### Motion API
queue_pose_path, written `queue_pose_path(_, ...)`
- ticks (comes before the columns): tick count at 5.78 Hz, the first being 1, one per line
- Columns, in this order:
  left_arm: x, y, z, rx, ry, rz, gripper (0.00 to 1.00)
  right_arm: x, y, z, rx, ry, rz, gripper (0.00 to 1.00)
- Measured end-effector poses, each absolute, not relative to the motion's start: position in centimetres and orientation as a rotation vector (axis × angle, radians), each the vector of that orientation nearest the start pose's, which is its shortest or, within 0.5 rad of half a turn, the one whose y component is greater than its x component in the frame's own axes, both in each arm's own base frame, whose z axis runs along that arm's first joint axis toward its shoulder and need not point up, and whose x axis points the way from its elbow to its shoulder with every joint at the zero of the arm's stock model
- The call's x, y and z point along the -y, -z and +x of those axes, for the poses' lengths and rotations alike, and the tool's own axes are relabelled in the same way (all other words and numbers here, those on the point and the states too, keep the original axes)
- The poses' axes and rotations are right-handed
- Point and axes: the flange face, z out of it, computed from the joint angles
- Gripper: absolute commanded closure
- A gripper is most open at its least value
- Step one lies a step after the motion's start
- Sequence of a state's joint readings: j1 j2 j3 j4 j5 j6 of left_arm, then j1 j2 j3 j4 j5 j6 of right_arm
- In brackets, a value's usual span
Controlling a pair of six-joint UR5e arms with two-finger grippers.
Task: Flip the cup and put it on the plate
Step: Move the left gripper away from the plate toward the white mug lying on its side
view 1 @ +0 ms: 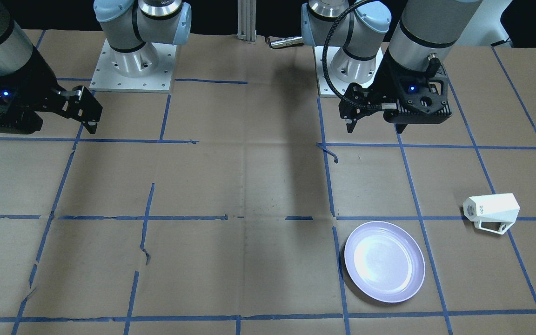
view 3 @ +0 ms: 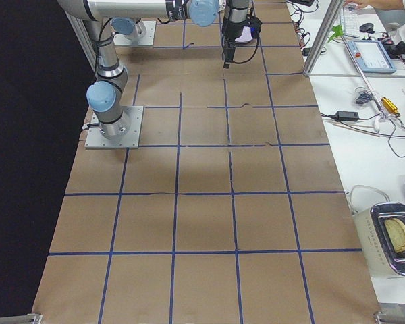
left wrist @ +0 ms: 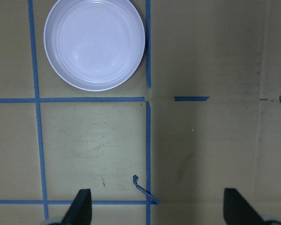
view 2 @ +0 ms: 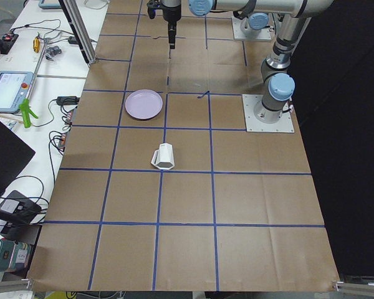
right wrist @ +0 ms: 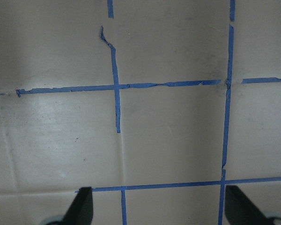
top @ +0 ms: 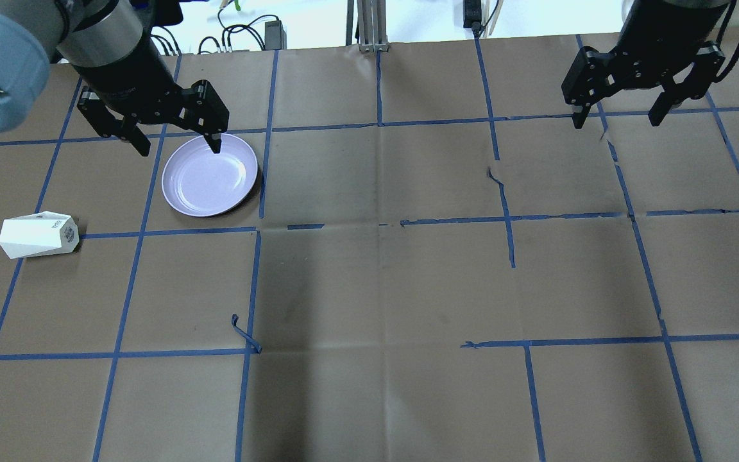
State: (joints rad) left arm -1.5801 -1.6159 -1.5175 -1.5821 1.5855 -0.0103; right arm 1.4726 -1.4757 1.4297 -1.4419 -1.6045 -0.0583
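The white faceted cup (view 1: pixel 491 210) lies on its side on the brown paper, handle toward the operators' side; it also shows in the overhead view (top: pixel 37 235) and the exterior left view (view 2: pixel 164 156). The lavender plate (view 1: pixel 384 261) sits upright and empty beside it, toward the table's middle (top: pixel 210 174) (left wrist: pixel 94 44). My left gripper (top: pixel 179 149) is open and empty, hanging high above the table on the robot's side of the plate (view 1: pixel 376 128). My right gripper (top: pixel 615 120) is open and empty over the other half of the table, far from both.
Blue tape lines grid the paper, with a loose curl of tape (top: pixel 244 337) near the middle. The two arm bases (view 1: pixel 133 65) (view 1: pixel 342 70) stand at the robot's edge. Cables and devices lie on a side desk (view 2: pixel 25 93) beyond the far edge.
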Motion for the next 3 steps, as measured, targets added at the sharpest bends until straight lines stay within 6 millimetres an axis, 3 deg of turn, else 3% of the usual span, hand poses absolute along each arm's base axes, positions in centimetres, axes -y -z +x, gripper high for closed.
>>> queue_pose_path(2,50.8,-48.8,-12.6,-3.127,-0.007,-0.014,0.02,53.3,-49.6,7.8,-3.165,-0.135,0.061,0.00)
queue_pose_path(3,51.1,-48.7,-10.6,-3.128,-0.017,-0.022,0.01,53.3,-49.6,7.8,-3.165,-0.135,0.061,0.00)
